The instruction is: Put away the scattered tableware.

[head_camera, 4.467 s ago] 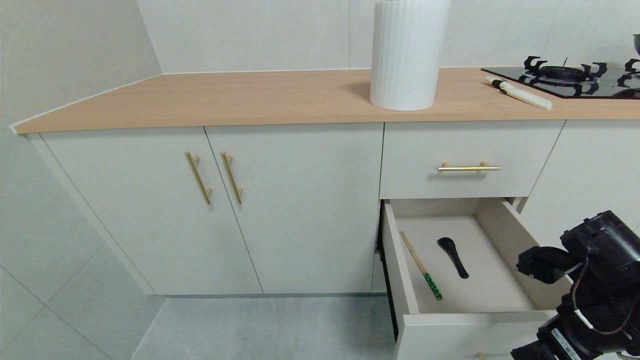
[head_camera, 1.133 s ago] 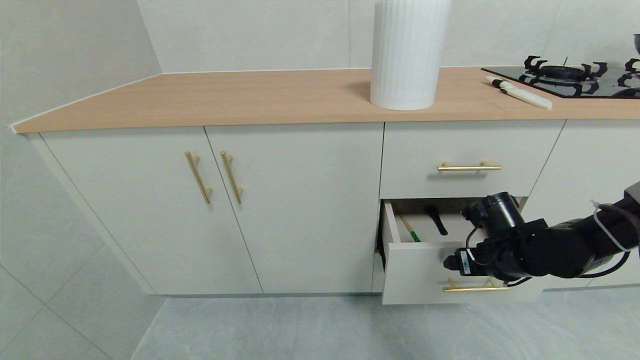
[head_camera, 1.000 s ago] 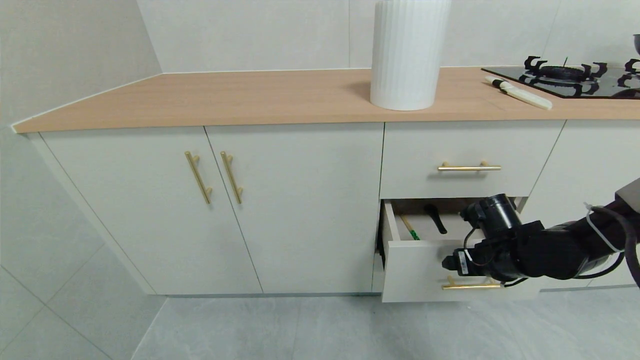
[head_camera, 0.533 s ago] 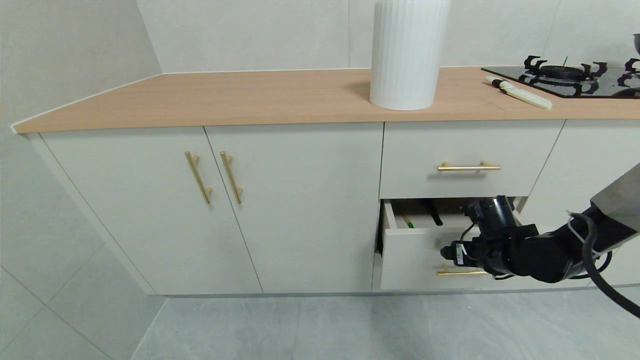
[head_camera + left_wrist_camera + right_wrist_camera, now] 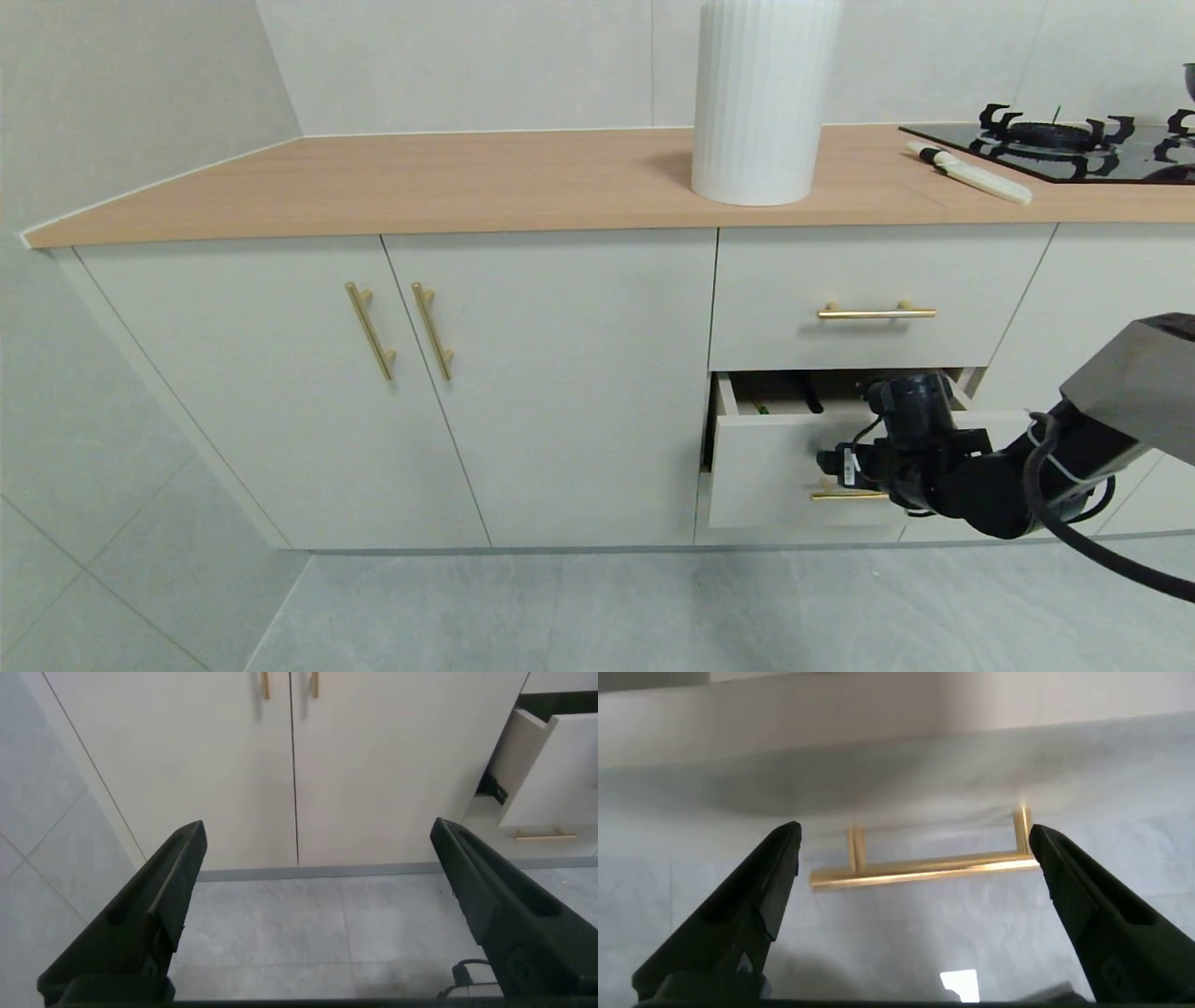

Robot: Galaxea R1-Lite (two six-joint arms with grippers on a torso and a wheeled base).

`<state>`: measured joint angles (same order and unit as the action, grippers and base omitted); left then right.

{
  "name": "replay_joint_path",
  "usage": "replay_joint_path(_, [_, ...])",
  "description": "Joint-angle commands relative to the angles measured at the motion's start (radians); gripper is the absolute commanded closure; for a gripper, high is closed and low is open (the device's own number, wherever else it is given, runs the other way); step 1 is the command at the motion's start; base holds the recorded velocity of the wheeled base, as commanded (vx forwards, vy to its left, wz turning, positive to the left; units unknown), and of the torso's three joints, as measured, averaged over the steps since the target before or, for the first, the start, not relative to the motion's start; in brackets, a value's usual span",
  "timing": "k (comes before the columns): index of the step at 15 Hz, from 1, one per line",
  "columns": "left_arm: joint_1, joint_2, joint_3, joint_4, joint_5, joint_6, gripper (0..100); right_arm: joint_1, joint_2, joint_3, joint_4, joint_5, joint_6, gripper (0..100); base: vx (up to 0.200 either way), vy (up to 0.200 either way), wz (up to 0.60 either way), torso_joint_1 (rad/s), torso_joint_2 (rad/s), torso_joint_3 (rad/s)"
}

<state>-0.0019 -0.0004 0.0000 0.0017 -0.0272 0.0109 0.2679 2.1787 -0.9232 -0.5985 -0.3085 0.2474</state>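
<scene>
The lower drawer (image 5: 766, 467) stands open only by a narrow gap. Inside that gap I see the green tip of the chopsticks (image 5: 761, 408) and the black spoon's handle (image 5: 810, 397). My right gripper (image 5: 840, 464) is against the drawer front, just above its gold handle (image 5: 845, 495). In the right wrist view the gripper (image 5: 915, 905) is open, its fingers spread wide either side of the handle (image 5: 924, 870), holding nothing. My left gripper (image 5: 318, 905) is open and empty, low above the floor, facing the cabinet doors (image 5: 290, 756), with the drawer (image 5: 551, 775) off to one side.
A tall white ribbed canister (image 5: 764, 98) stands on the wooden counter (image 5: 467, 182). A white-sheathed knife (image 5: 971, 173) lies beside the gas hob (image 5: 1074, 140). The upper drawer (image 5: 878, 289) is closed. Grey tiled floor (image 5: 467, 616) spreads below the cabinets.
The drawer has slid from wide open to nearly closed, with my right gripper moving in against its front. The chopsticks and spoon are now mostly hidden inside.
</scene>
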Motion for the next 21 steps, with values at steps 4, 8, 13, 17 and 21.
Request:
replay_joint_path(4, [0.000, 0.000, 0.000, 0.000, 0.000, 0.000, 0, -0.029, 0.047, -0.005, -0.093, -0.004, -0.002, 0, 0.000, 0.000, 0.00, 0.000, 0.00, 0.000])
replay_joint_path(8, [0.000, 0.000, 0.000, 0.000, 0.000, 0.000, 0, -0.038, 0.082, -0.016, -0.152, -0.004, -0.002, 0, 0.000, 0.000, 0.00, 0.000, 0.00, 0.000])
replay_joint_path(13, [0.000, 0.000, 0.000, 0.000, 0.000, 0.000, 0, -0.065, 0.156, -0.060, -0.285, -0.006, -0.002, 0, 0.000, 0.000, 0.00, 0.000, 0.00, 0.000])
replay_joint_path(17, [0.000, 0.000, 0.000, 0.000, 0.000, 0.000, 0, -0.085, 0.213, -0.114, -0.360, -0.018, -0.002, 0, 0.000, 0.000, 0.00, 0.000, 0.00, 0.000])
replay_joint_path(21, [0.000, 0.000, 0.000, 0.000, 0.000, 0.000, 0, -0.107, 0.266, -0.174, -0.405, -0.055, -0.004, 0, 0.000, 0.000, 0.00, 0.000, 0.00, 0.000])
